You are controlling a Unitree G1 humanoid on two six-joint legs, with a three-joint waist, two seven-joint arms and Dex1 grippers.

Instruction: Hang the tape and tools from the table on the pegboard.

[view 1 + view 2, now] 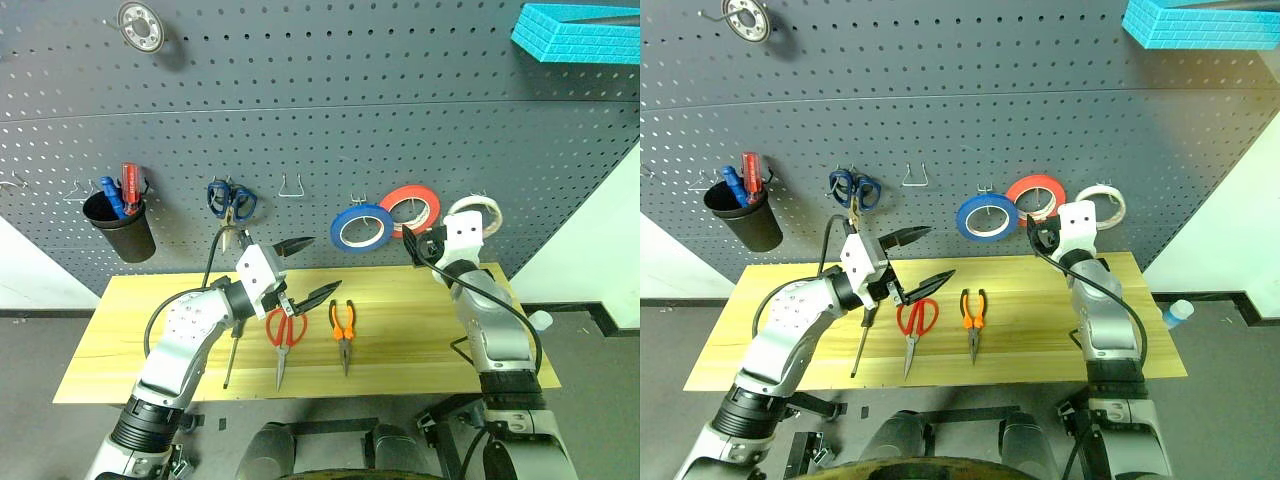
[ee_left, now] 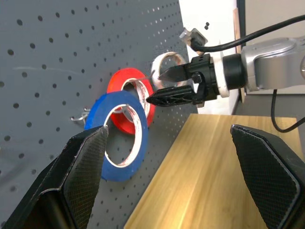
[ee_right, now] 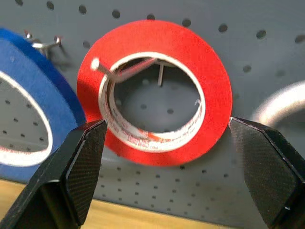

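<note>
Right end effector (image 3: 162, 171): two black fingers with cross-hatched pads, spread wide, nothing between them; it faces the glossy red-orange tape roll (image 3: 157, 93), which hangs just ahead on a thin metal hook (image 3: 126, 70) of the pegboard (image 1: 320, 120), a matte dark grey panel with regular rows of small round holes. Beside that roll on one side hangs the blue tape roll (image 1: 361, 227), overlapping its edge; on the other side hangs the thin whitish-cream tape (image 1: 477, 215), partly hidden behind the right wrist in the head views, so its inner ring is hard to make out. Left end effector (image 1: 305, 270): pointed black fingers, also spread, empty, held above the bench (image 1: 420, 345), a light yellowish wood-grain top. Directly below it lie the red-handled scissors (image 1: 284, 335), blades towards the near edge; just beside them, further towards the right arm, the small pliers (image 1: 343, 330) with orange-and-black handles. The slim screwdriver (image 1: 232, 355) lies on the other side of the scissors, its handle hidden behind the left wrist.
</note>
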